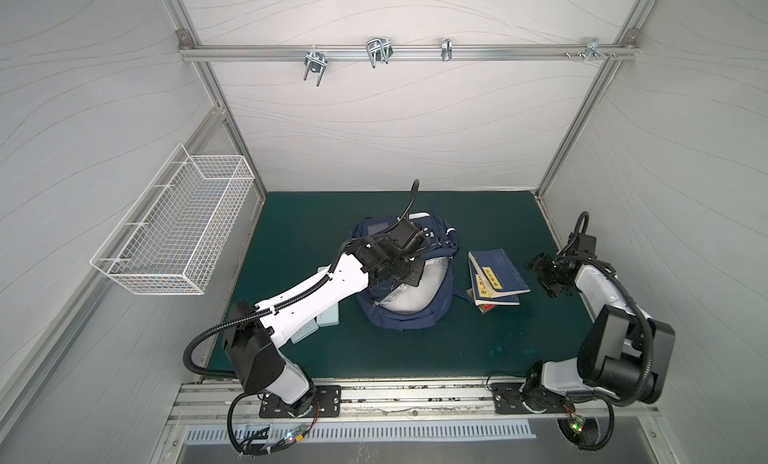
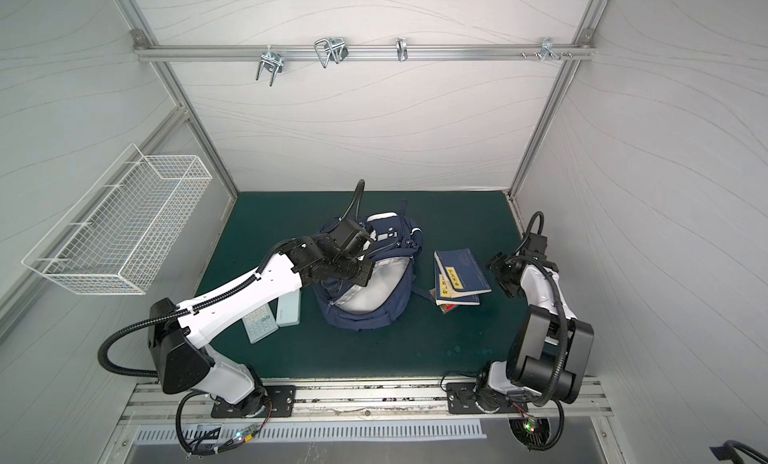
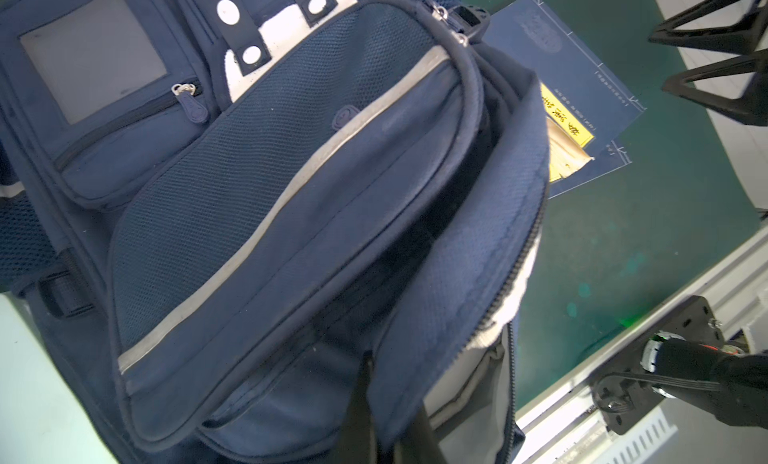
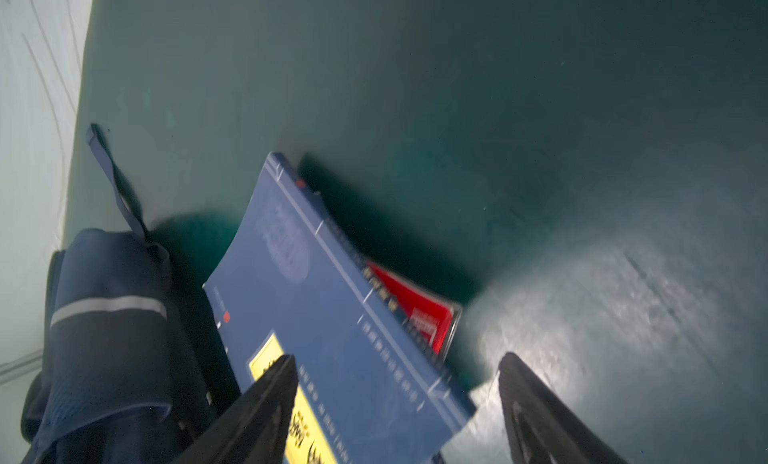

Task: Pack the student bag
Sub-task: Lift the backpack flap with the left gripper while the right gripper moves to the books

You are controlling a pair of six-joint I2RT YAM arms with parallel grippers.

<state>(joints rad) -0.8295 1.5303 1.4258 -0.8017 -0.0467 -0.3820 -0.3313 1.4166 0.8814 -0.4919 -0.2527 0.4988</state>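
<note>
Pinching student bag (image 3: pixel 266 200) flap open

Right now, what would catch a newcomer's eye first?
The student bag sits at the centre of the green mat, its mouth held open by the shut left gripper. Right of it lies a stack of blue books, with the open right gripper beside them.

In a top view my left arm (image 1: pixel 316 289) covers part of the navy fabric backpack (image 1: pixel 403 314) and the pale mint flat cases (image 1: pixel 330 316). The red-covered book (image 4: pixel 419 312) shows only a corner under the blue paperback books (image 4: pixel 332 308), and blur leaves their yellow label (image 4: pixel 266 360) unreadable.
</note>
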